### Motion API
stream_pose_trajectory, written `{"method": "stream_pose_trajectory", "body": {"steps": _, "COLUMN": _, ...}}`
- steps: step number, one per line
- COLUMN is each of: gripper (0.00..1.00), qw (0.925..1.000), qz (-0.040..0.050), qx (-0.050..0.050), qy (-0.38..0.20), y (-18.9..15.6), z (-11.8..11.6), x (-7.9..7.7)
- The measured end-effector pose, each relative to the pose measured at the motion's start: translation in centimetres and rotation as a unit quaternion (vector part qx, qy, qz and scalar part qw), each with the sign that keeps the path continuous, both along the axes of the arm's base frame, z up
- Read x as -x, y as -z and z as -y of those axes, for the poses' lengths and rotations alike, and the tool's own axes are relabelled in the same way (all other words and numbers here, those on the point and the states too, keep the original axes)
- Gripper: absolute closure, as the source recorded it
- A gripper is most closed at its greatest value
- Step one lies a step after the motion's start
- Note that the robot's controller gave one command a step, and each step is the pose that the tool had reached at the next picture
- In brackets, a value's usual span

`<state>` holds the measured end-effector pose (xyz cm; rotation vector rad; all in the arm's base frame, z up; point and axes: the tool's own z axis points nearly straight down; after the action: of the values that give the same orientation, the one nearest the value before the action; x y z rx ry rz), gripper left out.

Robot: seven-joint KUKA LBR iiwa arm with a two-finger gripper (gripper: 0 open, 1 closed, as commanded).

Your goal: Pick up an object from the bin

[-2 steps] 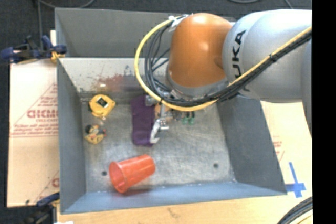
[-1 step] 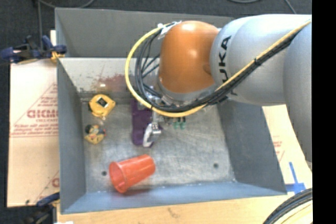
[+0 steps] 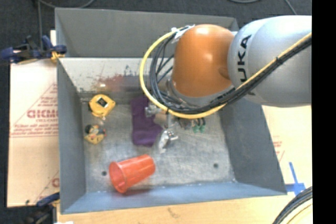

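My gripper (image 3: pixel 160 125) hangs low over the middle of the bin, under the orange wrist cover. Its two silver fingertips (image 3: pixel 167 140) stand apart, so it is open, right at the right edge of a purple soft thing (image 3: pixel 140 124). That purple thing lies on the bin floor; its right side is partly hidden by the fingers, and I cannot tell whether they touch it. A red-orange plastic cup (image 3: pixel 131 171) lies on its side in front of the gripper, near the bin's front wall. A small green thing (image 3: pixel 198 126) peeks out from under the wrist on the right.
A yellow tape measure (image 3: pixel 101 104) lies at the left of the bin floor. Just below it sits a small yellow figure (image 3: pixel 94 134). The arm and its cables cover the back right part of the bin.
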<state>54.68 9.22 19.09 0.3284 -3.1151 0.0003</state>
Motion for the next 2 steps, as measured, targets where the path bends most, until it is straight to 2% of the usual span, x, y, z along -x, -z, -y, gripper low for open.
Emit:
{"method": "stream_pose_trajectory", "body": {"steps": 1, "gripper": 0.00, "qw": 0.9991, "qz": 0.0102, "qx": -0.002, "qy": -0.041, "y": 0.5, "z": -1.1, "x": 2.0}}
{"method": "stream_pose_trajectory", "body": {"steps": 2, "gripper": 0.00, "qw": 0.9975, "qz": 0.0077, "qx": -0.002, "qy": -0.070, "y": 7.3, "z": -1.3, "x": 1.7}}
